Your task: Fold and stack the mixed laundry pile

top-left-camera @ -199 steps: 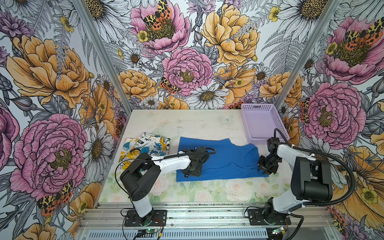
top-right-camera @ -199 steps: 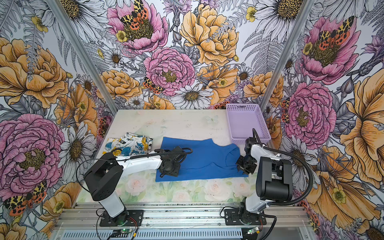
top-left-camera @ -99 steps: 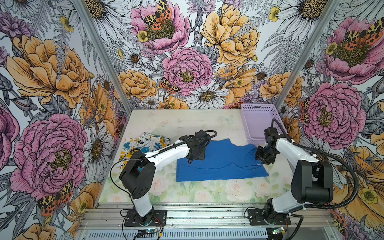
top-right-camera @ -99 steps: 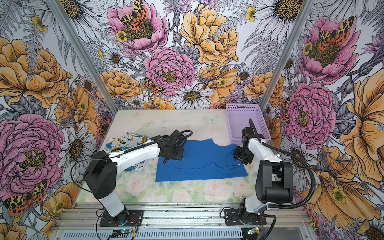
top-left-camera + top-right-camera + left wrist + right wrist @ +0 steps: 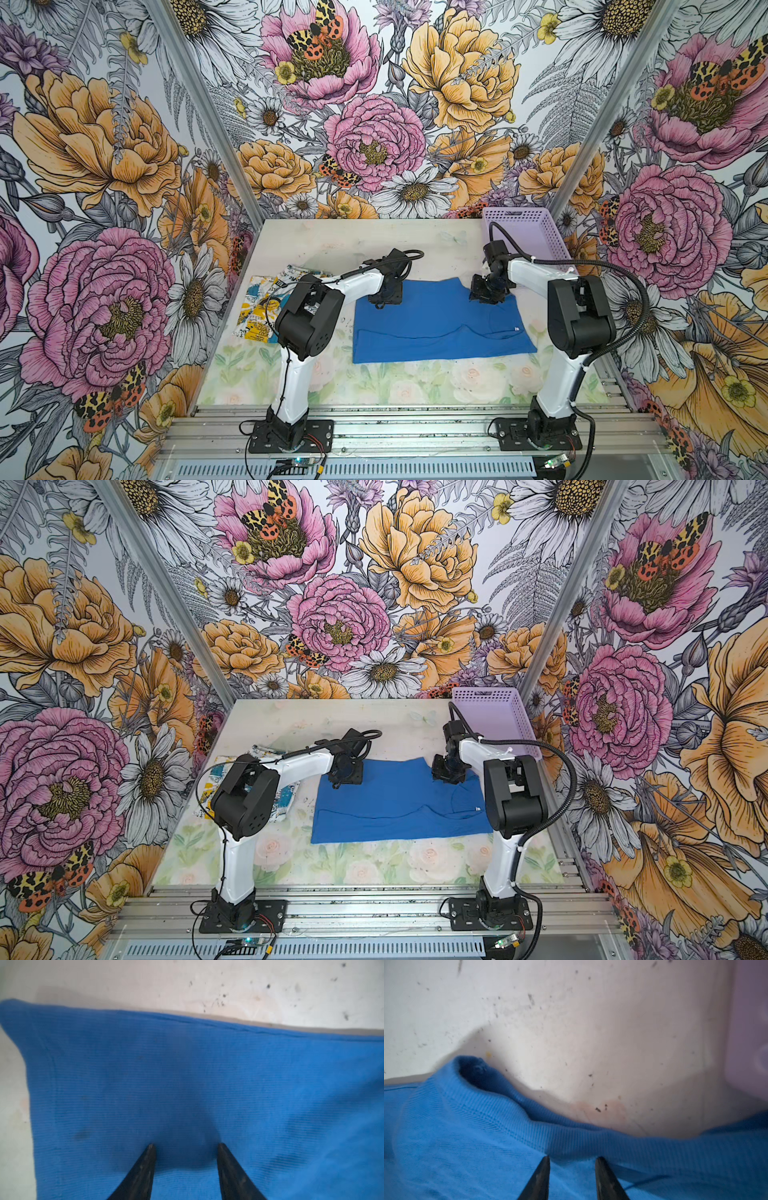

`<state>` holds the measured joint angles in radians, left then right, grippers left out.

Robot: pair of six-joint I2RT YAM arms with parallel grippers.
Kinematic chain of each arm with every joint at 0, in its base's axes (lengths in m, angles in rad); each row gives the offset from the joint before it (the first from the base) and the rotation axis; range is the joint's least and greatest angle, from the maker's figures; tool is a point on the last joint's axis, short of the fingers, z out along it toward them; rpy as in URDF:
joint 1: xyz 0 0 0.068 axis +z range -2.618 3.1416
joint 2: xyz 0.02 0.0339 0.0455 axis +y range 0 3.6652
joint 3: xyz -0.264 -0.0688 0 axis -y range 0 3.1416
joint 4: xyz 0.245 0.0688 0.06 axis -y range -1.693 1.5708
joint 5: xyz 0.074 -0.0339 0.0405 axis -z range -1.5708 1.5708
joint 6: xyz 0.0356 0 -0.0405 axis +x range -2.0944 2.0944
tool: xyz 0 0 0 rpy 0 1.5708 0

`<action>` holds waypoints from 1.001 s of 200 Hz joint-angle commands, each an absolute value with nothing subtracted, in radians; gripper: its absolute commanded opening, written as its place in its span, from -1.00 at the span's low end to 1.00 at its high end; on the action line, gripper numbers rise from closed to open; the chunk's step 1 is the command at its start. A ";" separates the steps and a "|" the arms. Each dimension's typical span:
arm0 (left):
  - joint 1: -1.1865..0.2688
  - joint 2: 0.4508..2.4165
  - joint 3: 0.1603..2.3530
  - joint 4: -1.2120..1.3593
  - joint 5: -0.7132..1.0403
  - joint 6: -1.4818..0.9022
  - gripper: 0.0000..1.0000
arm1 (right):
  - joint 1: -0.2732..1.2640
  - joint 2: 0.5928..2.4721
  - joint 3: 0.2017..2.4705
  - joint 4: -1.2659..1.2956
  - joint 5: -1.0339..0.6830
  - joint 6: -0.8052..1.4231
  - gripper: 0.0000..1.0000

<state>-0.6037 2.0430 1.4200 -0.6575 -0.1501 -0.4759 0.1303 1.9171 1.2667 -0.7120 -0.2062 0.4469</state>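
Observation:
The royal blue T-shirt [image 5: 436, 328] [image 5: 395, 808] lies flat mid-table, one layer doubled over another. My left gripper [image 5: 384, 299] [image 5: 345, 779] is over its far left corner. In the left wrist view its jaws [image 5: 186, 1145] stand apart, tips down on the blue cloth [image 5: 187, 1074]. My right gripper [image 5: 486, 293] [image 5: 446, 775] [image 5: 572, 1158] is at the far right, open, just on the near side of the ribbed collar [image 5: 571, 1136]. The white printed garment [image 5: 262, 307] [image 5: 210, 787] lies at the left, partly hidden by the left arm.
A lavender perforated basket [image 5: 523, 232] [image 5: 494, 712] [image 5: 749, 1032] stands at the back right corner, close to the right arm. Bare, speckled tabletop [image 5: 353, 241] lies beyond the shirt. Flowered walls close in the table on three sides.
Both grippers have gone from nearer the front of the blue shirt to its far edge. The right one then shifted left to the collar.

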 commanded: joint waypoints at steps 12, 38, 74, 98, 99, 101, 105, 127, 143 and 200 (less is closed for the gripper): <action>-0.602 2.001 1.293 -0.717 -0.120 -0.538 -0.02 | 0.150 1.901 1.187 -0.724 -0.190 0.465 -0.26; -0.617 1.960 1.201 -0.719 -0.099 -0.569 -0.03 | 0.155 1.845 1.102 -0.748 -0.197 0.475 -0.27; -0.662 1.910 1.112 -0.719 -0.076 -0.623 -0.04 | 0.166 1.779 1.016 -0.774 -0.204 0.477 -0.27; -0.697 1.880 1.069 -0.721 -0.064 -0.664 -0.05 | 0.172 1.752 0.973 -0.779 -0.211 0.476 -0.27; -0.697 1.879 1.069 -0.721 -0.063 -0.666 -0.04 | 0.172 1.751 0.971 -0.779 -0.212 0.476 -0.27; -0.702 1.876 1.067 -0.723 -0.062 -0.669 -0.04 | 0.171 1.751 0.970 -0.779 -0.212 0.476 -0.27; -0.704 1.873 1.063 -0.724 -0.062 -0.675 -0.04 | 0.173 1.748 0.966 -0.779 -0.212 0.475 -0.27; -0.721 1.852 1.070 -0.725 -0.065 -0.692 -0.04 | 0.174 1.735 0.962 -0.780 -0.210 0.470 -0.27; -0.714 1.856 1.123 -0.747 -0.080 -0.674 -0.02 | 0.173 1.729 0.987 -0.786 -0.210 0.465 -0.26; -0.597 1.854 1.394 -0.804 -0.132 -0.561 0.14 | 0.171 1.706 1.170 -0.879 -0.238 0.444 -0.18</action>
<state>-0.6640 1.8664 1.2953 -0.7788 -0.1230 -0.6182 0.1669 1.7187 1.0840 -0.8124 -0.2199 0.4534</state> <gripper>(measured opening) 0.565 0.404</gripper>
